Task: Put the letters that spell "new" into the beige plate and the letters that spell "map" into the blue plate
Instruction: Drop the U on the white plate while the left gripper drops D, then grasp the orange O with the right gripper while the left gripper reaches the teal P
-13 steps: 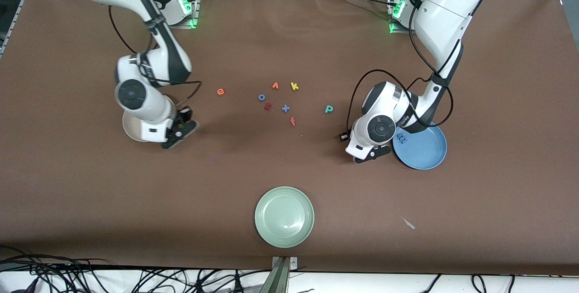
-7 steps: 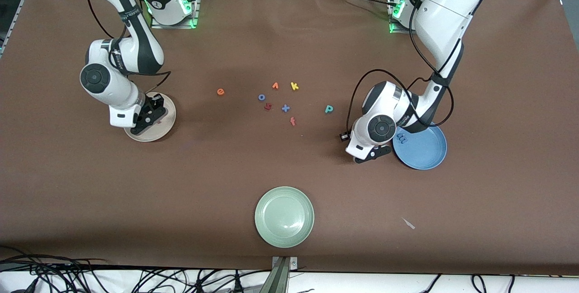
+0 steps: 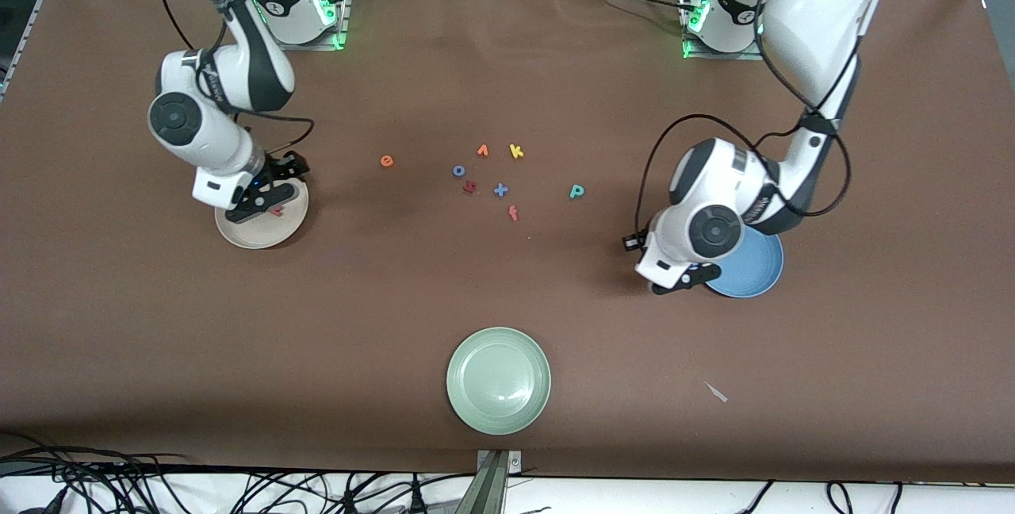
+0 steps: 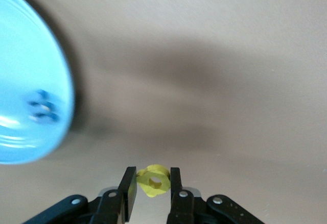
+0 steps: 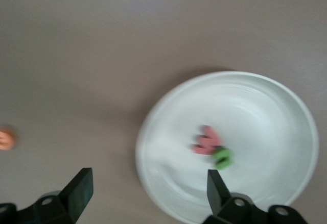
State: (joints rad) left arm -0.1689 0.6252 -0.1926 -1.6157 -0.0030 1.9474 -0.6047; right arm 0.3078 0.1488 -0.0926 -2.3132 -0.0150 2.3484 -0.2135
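My right gripper [image 3: 266, 197] hangs open over the beige plate [image 3: 254, 235], its jaws wide apart [image 5: 148, 188] with nothing between them. In the plate [image 5: 265, 112] lie the pinkish-red w [image 5: 207, 141] and the green n [image 5: 223, 157], touching each other. The orange e [image 3: 386, 161] lies on the table toward the middle. My left gripper [image 3: 688, 278] is just beside the blue plate [image 3: 757, 268], shut [image 4: 152, 183] on the yellow a [image 4: 153, 179]. The blue m [image 4: 43, 105] rests inside that plate [image 4: 20, 55]. The teal p [image 3: 577, 191] lies on the table near the left arm.
A pale green plate [image 3: 498, 379] sits near the front edge. Mid-table lie an orange v [image 3: 482, 151], yellow k [image 3: 516, 151], blue o [image 3: 458, 170], a dark red letter [image 3: 469, 187], a blue cross [image 3: 500, 190] and a red f [image 3: 513, 213].
The right arm swung from the table beside the beige plate to over it and opened, leaving the w in the plate. The left arm shifted toward the blue plate with the yellow a.
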